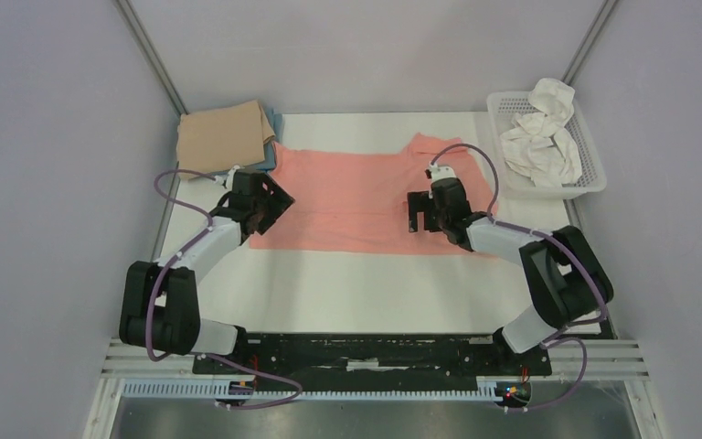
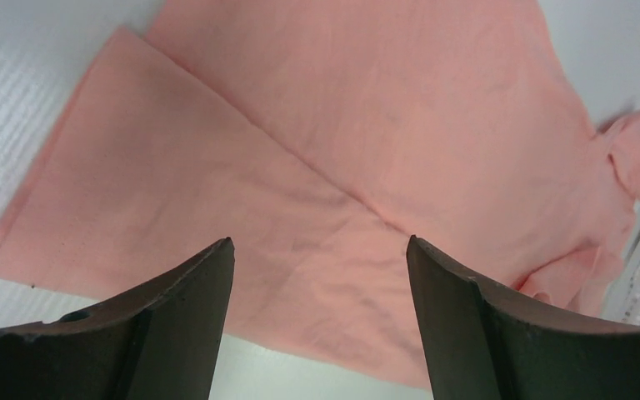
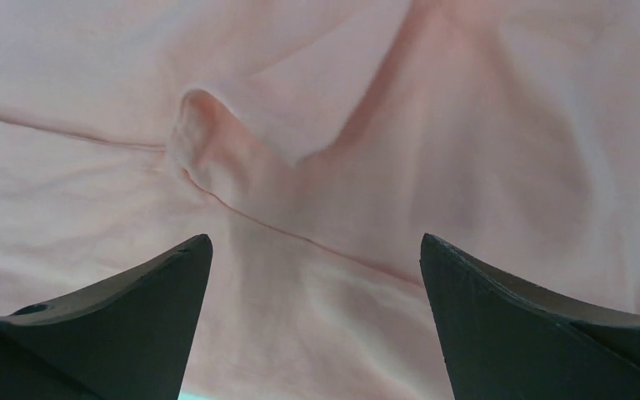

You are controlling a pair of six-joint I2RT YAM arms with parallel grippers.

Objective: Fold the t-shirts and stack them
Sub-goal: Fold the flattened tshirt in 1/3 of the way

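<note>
Over the smooth salmon-pink shirt (image 1: 356, 197), both hands (image 1: 270, 206) (image 1: 418, 212) gape.

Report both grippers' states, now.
Left gripper: open, holding nothing, over the salmon-pink t-shirt.
Right gripper: open, holding nothing, over the same shirt.

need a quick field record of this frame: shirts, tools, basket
pink t-shirt: spread out, centre
tan t-shirt: folded, far-left corner, on top of blue t-shirt
left tool: open, over the pink shirt's left side, holding nothing
right tool: open, over its right side, holding nothing
basket: far right, holds white cloths
</note>
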